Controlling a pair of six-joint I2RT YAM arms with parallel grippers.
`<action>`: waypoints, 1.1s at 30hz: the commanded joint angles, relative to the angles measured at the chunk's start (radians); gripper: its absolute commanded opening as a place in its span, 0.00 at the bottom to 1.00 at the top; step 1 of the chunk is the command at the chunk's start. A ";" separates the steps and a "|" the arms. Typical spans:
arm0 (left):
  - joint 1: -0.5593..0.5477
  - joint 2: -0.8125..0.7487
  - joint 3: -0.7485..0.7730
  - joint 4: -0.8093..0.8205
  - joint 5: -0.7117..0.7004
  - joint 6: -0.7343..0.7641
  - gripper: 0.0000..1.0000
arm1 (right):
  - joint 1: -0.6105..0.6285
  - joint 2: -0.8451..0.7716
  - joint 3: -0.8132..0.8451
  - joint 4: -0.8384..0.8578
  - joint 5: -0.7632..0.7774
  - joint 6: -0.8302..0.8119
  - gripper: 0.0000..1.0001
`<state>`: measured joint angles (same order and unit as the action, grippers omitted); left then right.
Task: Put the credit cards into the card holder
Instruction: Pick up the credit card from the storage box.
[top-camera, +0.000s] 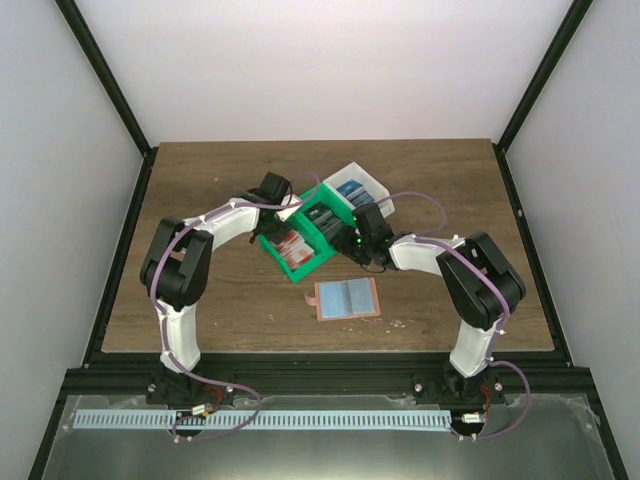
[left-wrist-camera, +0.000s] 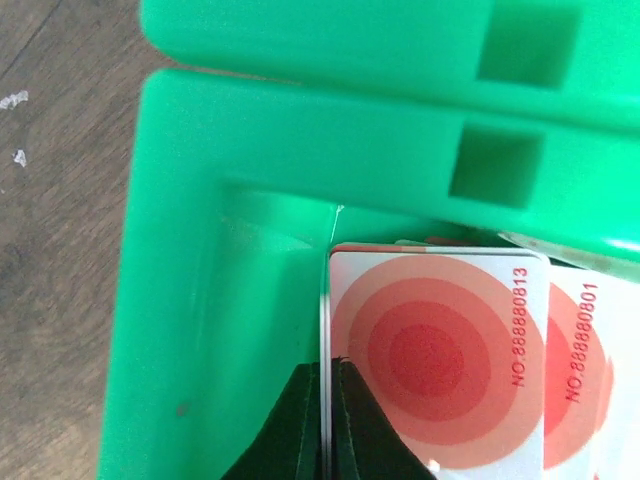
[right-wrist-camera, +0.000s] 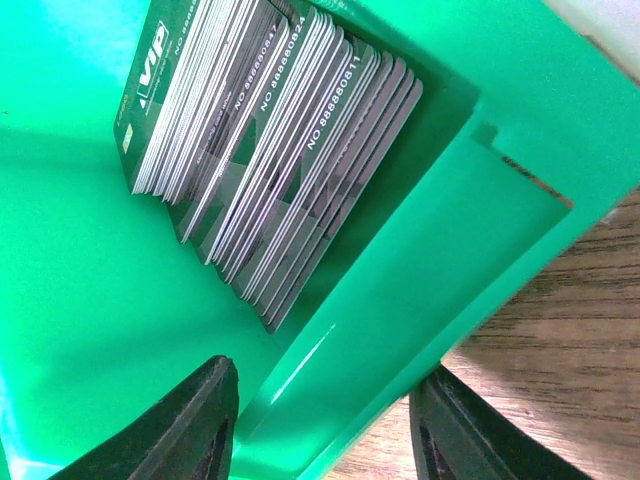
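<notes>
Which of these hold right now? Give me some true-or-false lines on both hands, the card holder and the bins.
1. The left hand pinches a red card by its edge. True.
2. The card holder is folded shut. False: it lies open.
3. The right hand straddles the wall of a green bin. True.
4. That green bin holds blue cards. False: it holds a row of dark cards.
</notes>
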<state>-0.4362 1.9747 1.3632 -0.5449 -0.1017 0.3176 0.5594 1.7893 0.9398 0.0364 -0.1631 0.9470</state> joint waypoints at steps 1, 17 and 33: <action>0.014 -0.089 0.020 -0.043 0.045 -0.015 0.00 | -0.004 -0.016 0.015 -0.050 0.003 -0.068 0.48; 0.012 -0.421 -0.037 0.001 0.287 -0.282 0.00 | -0.041 -0.275 -0.029 0.145 -0.347 -0.291 0.72; 0.051 -0.685 -0.287 0.511 0.796 -1.107 0.00 | 0.005 -0.268 -0.012 0.597 -0.885 -0.020 0.77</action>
<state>-0.3973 1.2926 1.1202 -0.1825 0.5613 -0.6022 0.5480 1.4986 0.9005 0.4789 -0.9230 0.8055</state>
